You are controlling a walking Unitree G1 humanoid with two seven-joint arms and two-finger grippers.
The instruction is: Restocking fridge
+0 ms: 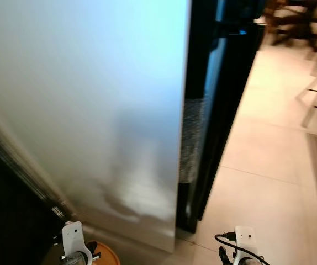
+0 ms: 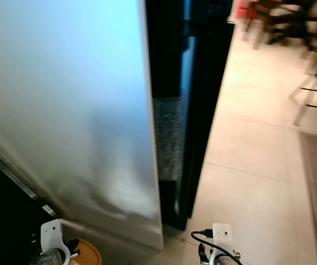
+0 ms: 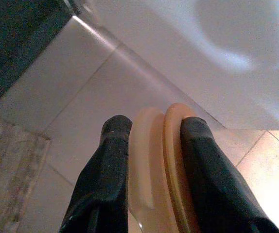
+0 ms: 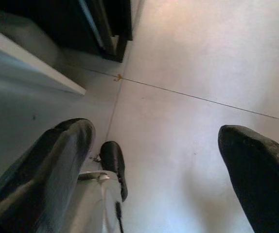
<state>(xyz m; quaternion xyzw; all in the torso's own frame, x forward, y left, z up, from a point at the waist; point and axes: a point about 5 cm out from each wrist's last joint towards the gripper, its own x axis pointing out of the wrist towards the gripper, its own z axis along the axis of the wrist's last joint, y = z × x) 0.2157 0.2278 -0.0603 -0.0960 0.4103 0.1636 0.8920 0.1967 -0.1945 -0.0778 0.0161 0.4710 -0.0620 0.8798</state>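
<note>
**Figure: Approach to the fridge with a lidded item held low on the left**

Left to right. The left gripper (image 3: 151,133) had its jaws pinching an orange-lidded container (image 3: 164,170): one black finger (image 3: 113,160) pressed on the pale side, the other on the orange rim. In the head views the same orange edge (image 1: 104,255) sat just beside the left wrist mount, low and near the foot of the pale panel (image 1: 92,110). What the container held could not be told.

Beyond the left jaws rose that pale panel, judged to be the fridge door or side. Its free vertical edge (image 1: 181,138) met a dark gap (image 1: 202,127) where a mesh-textured strip (image 1: 189,138) showed. Whether this gap opened onto shelves could not be told.

The right gripper (image 4: 154,160) hung with its jaws spread wide and nothing between them, over the tiled floor (image 4: 202,58).

Step in hand, as a judgement: carrying the container toward the opening. To do it well, the pinch should be kept firm on the rim and the container level until a shelf is seen.

Edges and room: the panel's lower corner (image 4: 78,90) lay near the right jaws and could be struck. Open floor lay beyond them, with furniture (image 1: 296,22) well apart.
</note>
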